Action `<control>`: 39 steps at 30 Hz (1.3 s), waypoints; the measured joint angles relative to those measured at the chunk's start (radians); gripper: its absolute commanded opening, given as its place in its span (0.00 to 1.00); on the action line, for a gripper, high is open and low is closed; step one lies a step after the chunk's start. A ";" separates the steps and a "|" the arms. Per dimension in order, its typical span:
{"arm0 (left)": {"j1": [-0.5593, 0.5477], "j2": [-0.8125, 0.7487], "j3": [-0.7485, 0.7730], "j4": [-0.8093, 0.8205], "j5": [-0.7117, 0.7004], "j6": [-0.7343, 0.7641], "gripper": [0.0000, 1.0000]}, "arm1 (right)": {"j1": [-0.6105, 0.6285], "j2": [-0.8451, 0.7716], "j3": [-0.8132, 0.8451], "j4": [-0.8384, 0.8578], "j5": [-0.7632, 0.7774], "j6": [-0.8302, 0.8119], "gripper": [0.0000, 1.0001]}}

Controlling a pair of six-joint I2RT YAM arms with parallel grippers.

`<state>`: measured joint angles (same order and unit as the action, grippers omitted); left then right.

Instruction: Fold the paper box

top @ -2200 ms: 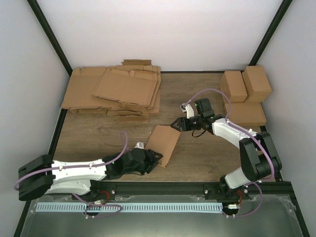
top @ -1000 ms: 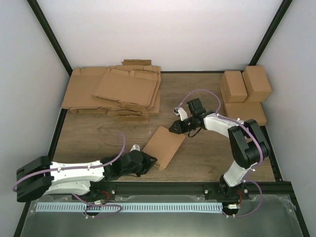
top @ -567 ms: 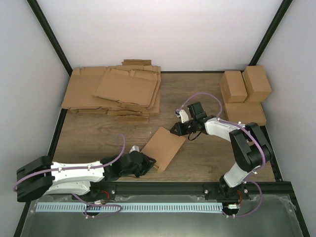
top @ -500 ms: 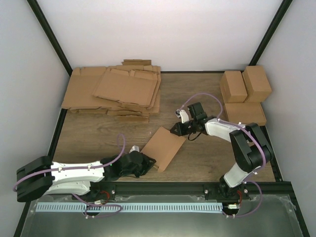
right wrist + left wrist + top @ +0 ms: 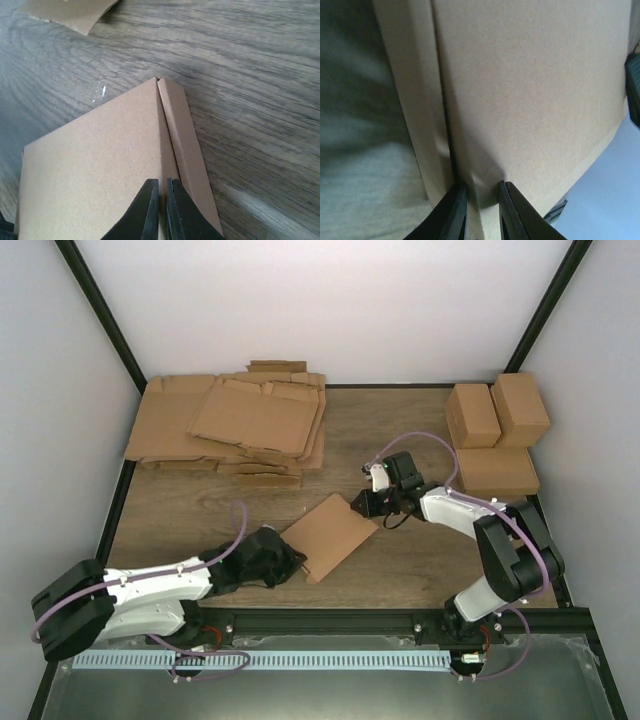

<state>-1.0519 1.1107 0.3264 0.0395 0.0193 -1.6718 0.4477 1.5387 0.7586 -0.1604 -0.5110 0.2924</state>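
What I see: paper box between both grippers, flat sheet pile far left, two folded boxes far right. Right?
No: three folded boxes far right, not two; top external view shows it. The paper box and flat sheet pile are as stated.

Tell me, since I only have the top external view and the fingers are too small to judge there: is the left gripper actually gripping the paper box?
Observer: Yes. In the left wrist view the left gripper has an edge of the paper box pinched between its fingers, right beside a crease.
Operator: And the right one?
Observer: In the right wrist view the right gripper has its fingers almost touching, over the box's panel beside a fold line. I cannot tell whether cardboard sits between them.
Operator: What lies past that fold?
Observer: A narrow flap runs along it and appears to slope down to the table.
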 measured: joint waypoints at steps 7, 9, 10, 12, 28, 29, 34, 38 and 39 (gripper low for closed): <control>0.180 0.016 0.042 -0.079 0.101 0.168 0.18 | 0.000 -0.013 -0.043 0.072 0.017 0.076 0.07; 0.222 0.029 0.050 -0.082 0.128 0.207 0.18 | -0.001 -0.032 -0.076 0.113 0.018 0.112 0.08; 0.240 0.039 0.059 -0.087 0.145 0.229 0.18 | -0.001 -0.043 -0.093 0.132 0.019 0.131 0.08; 0.277 0.063 0.084 -0.109 0.170 0.281 0.19 | -0.003 -0.065 -0.124 0.160 0.024 0.168 0.10; 0.409 0.221 0.349 -0.252 0.104 0.697 0.56 | 0.040 -0.309 -0.269 0.098 0.108 0.273 0.33; 0.409 0.209 0.353 -0.258 0.095 0.712 0.57 | 0.040 -0.323 -0.269 0.090 0.116 0.272 0.33; 0.409 0.135 0.354 -0.312 0.036 0.762 0.55 | 0.040 -0.335 -0.248 0.048 0.151 0.262 0.32; 0.412 0.136 0.354 -0.320 0.051 0.803 0.46 | 0.040 -0.301 -0.245 0.040 0.139 0.265 0.28; 0.414 0.144 0.354 -0.318 0.066 0.813 0.46 | 0.040 -0.289 -0.245 0.037 0.129 0.269 0.27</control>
<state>-0.6384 1.2545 0.6800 -0.2783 0.0853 -0.8585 0.4881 1.2495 0.5137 -0.1230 -0.3820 0.5617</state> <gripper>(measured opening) 0.499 0.286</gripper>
